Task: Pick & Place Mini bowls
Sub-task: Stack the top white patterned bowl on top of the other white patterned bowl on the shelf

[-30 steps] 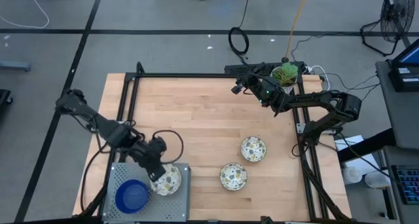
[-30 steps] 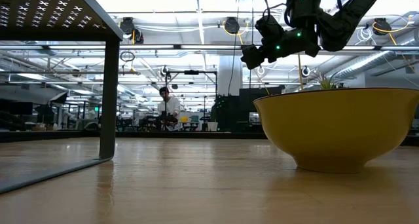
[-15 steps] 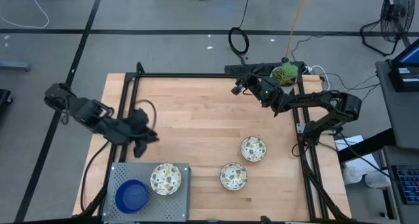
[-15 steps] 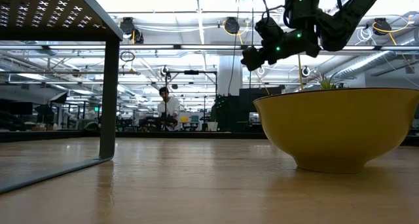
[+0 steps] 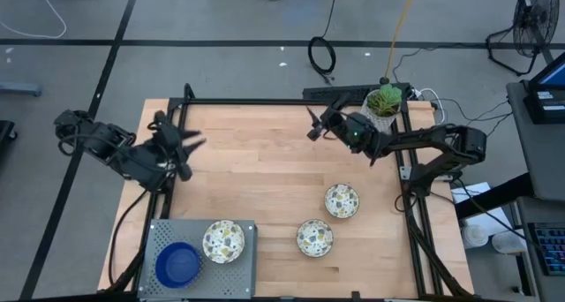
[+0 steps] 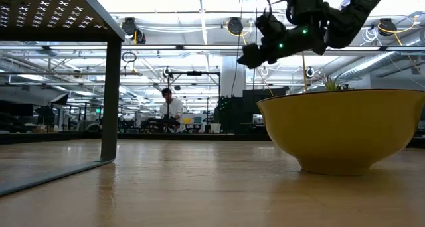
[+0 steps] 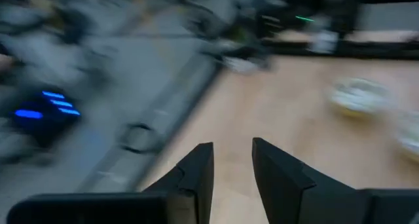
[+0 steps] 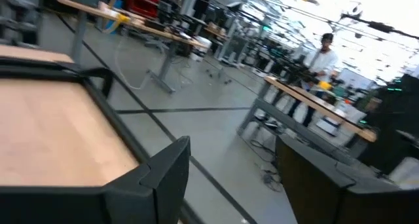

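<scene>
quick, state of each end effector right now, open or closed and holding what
Left end effector: open, holding nothing, above the table's left side.
Right end effector: open, holding nothing, raised over the table's far edge.

Table (image 5: 265, 161) centre and far half bare wood, two speckled bowls (image 5: 342, 200) just right of the middle, grey tray (image 5: 150, 240) filling the near left corner, potted plant (image 5: 385, 101) at the far right corner, black frame rails (image 5: 265, 101) along the far and side edges.

Bright, even overhead light; heavy motion blur throughout the left wrist view.
</scene>
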Controlling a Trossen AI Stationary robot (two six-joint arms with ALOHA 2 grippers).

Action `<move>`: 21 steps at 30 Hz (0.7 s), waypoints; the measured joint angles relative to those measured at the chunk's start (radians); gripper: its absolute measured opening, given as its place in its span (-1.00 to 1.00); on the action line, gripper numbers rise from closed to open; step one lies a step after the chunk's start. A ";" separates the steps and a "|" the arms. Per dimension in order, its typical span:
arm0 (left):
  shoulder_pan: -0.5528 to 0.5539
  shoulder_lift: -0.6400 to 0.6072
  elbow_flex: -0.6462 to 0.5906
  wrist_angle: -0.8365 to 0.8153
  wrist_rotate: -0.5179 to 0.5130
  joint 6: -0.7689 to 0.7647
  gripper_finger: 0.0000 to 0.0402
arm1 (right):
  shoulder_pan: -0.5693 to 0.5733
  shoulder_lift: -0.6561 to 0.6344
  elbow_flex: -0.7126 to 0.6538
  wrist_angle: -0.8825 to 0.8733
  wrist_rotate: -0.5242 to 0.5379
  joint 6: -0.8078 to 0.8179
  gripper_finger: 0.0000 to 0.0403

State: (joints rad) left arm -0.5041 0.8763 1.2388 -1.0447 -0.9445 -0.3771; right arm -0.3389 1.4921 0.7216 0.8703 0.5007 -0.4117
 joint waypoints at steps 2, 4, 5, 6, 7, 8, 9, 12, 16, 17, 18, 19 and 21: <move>0.001 0.006 0.000 -0.001 -0.105 0.007 -0.46 | 0.029 0.000 0.000 0.000 -0.005 0.028 0.04; 0.001 0.008 -0.007 0.000 -0.164 0.006 -0.46 | 0.061 0.000 0.000 0.000 -0.004 0.041 0.04; 0.004 0.006 -0.014 -0.001 -0.171 0.005 -0.46 | 0.076 0.000 0.000 0.000 -0.003 0.041 0.04; 0.009 -0.001 -0.021 0.000 -0.171 0.002 -0.46 | 0.090 0.000 0.000 0.000 -0.002 0.041 0.04; 0.017 -0.011 -0.031 -0.001 -0.166 0.001 -0.46 | 0.102 -0.003 0.000 -0.002 -0.002 0.042 0.04; 0.026 -0.027 -0.043 0.000 -0.159 -0.002 -0.46 | 0.114 -0.010 0.000 -0.010 -0.002 0.048 0.04; 0.036 -0.047 -0.057 0.003 -0.147 -0.008 -0.46 | 0.124 -0.017 0.000 -0.015 -0.004 0.059 0.04; 0.068 -0.124 -0.123 0.033 -0.098 -0.028 -0.46 | 0.151 -0.042 0.000 -0.040 -0.006 0.105 0.04; 0.108 -0.256 -0.277 0.275 0.052 0.110 -0.46 | 0.175 -0.110 0.010 -0.147 -0.098 0.191 0.04; 0.121 -0.290 -0.322 0.365 0.112 0.180 -0.46 | 0.180 -0.134 0.025 -0.222 -0.142 0.230 0.04; 0.137 -0.324 -0.366 0.462 0.183 0.252 -0.46 | 0.186 -0.158 0.049 -0.317 -0.183 0.271 0.04; 0.154 -0.352 -0.407 0.555 0.259 0.321 -0.46 | 0.191 -0.176 0.086 -0.426 -0.222 0.313 0.04; 0.196 -0.393 -0.478 0.700 0.384 0.421 -0.46 | 0.207 -0.206 0.183 -0.670 -0.269 0.386 0.04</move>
State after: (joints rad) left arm -0.3078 0.4829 0.7604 -0.3443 -0.5601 0.0438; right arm -0.1319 1.2862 0.9045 0.2000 0.2317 -0.0258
